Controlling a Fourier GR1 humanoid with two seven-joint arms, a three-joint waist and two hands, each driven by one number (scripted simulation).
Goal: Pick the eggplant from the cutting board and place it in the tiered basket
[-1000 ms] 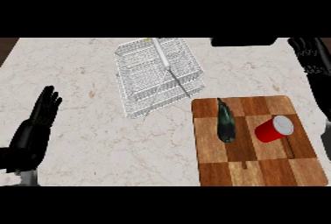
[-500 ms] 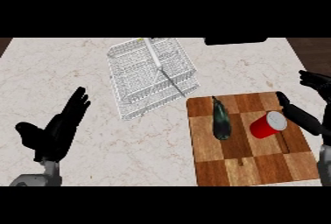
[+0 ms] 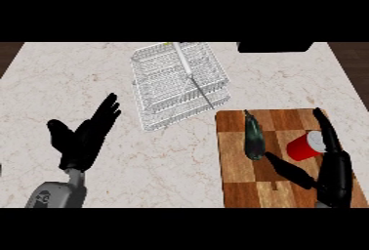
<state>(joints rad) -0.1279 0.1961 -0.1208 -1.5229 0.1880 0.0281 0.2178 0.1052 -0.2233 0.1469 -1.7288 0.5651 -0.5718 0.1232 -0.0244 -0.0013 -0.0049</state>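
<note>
Single head cam, steep look down.
Faces the table [image 3: 57,83] from the near edge, fairly close; forearms enter from the bottom, far edge at the top.

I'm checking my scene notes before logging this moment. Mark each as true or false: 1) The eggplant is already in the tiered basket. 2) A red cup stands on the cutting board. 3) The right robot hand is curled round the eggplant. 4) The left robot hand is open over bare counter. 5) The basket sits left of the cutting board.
1) False. The eggplant lies on the cutting board, outside the tiered basket.
2) True: the red cup is there, right of the eggplant.
3) False. The right robot hand is open, holding nothing.
4) True for the left robot hand.
5) True; it is also farther back.
</note>
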